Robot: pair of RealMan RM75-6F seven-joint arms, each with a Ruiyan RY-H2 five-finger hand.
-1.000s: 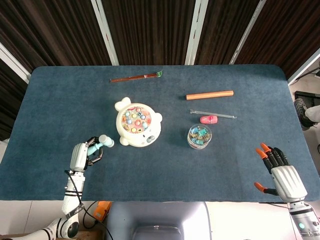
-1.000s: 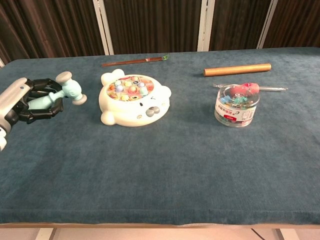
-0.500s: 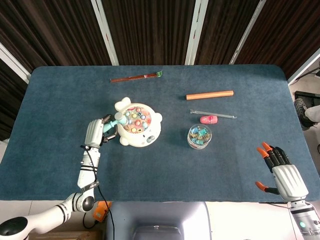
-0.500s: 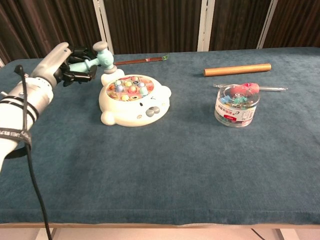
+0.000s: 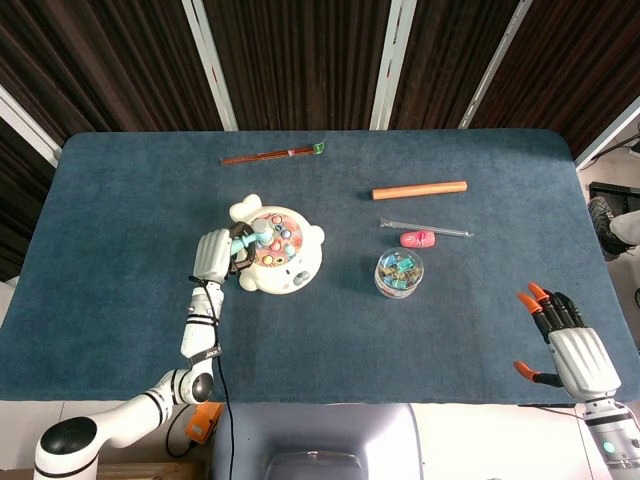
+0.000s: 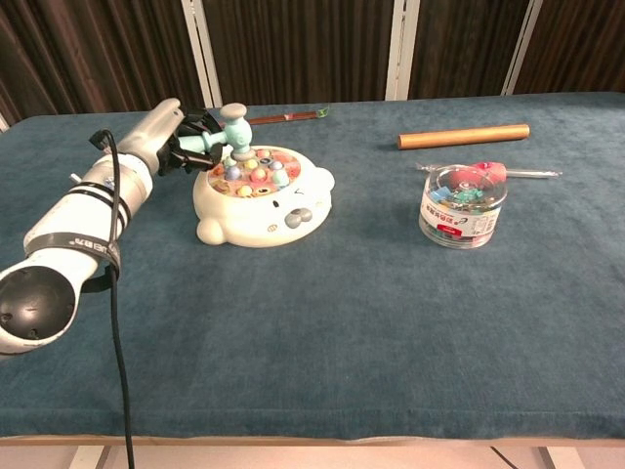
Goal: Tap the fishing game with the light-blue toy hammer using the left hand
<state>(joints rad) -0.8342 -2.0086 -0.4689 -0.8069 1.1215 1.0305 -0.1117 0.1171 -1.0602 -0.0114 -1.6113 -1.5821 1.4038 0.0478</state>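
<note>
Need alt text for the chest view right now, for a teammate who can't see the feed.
The left hand holds the light-blue toy hammer with its head down over the fishing game at the table's left. To the right stand a clear tub of clips and, farther back, a wooden rod.

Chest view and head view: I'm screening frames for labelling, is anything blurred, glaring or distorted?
Chest view: the left hand and hammer look sharp; the near forearm looms large, and lighting is soft, without glare. Head view: the fishing game is crisp with only faint shadow, and the table edges splay outward.

hammer [image 6: 232, 130] moved rightward, over fishing game [image 6: 259, 193]
</note>
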